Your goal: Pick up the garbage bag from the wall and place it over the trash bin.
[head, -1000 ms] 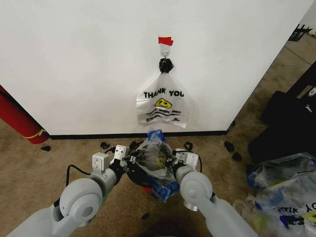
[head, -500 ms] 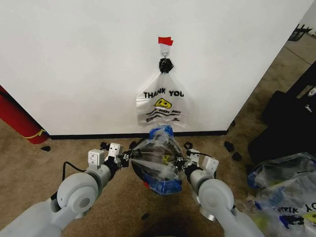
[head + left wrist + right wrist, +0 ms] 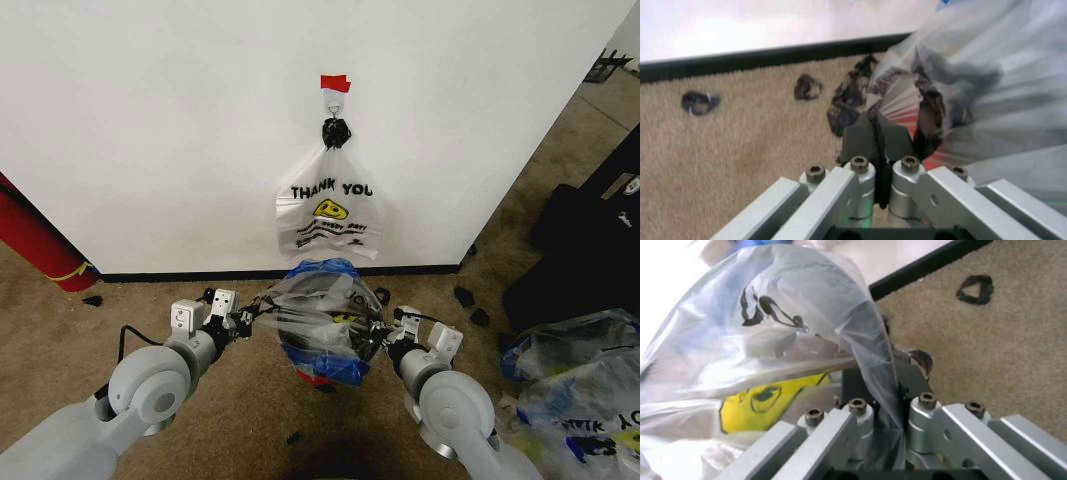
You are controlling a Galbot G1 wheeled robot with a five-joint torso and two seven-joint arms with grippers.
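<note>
1. We hold the crinkly clear plastic garbage bag (image 3: 322,318) stretched between both grippers, just before the white wall (image 3: 160,130).
2. Left gripper (image 3: 248,318) and right gripper (image 3: 378,338) fingers pinch opposite rim edges.
3. The red trash bin (image 3: 318,378) sits directly beneath the bag's mouth.

White wall (image 3: 150,120) with black baseboard (image 3: 200,274); tan carpet (image 3: 60,330) strewn with dark scraps; red cylinder (image 3: 35,245) leaning left; black furniture (image 3: 590,250) right.

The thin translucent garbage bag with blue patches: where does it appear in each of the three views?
Head view: the thin translucent garbage bag with blue patches is stretched between both tools, low centre.
Left wrist view: the bag rises from the left tool, upper right.
Right wrist view: the bag runs through the right tool, covering the left.
Shared landmark: black baseboard.
</note>
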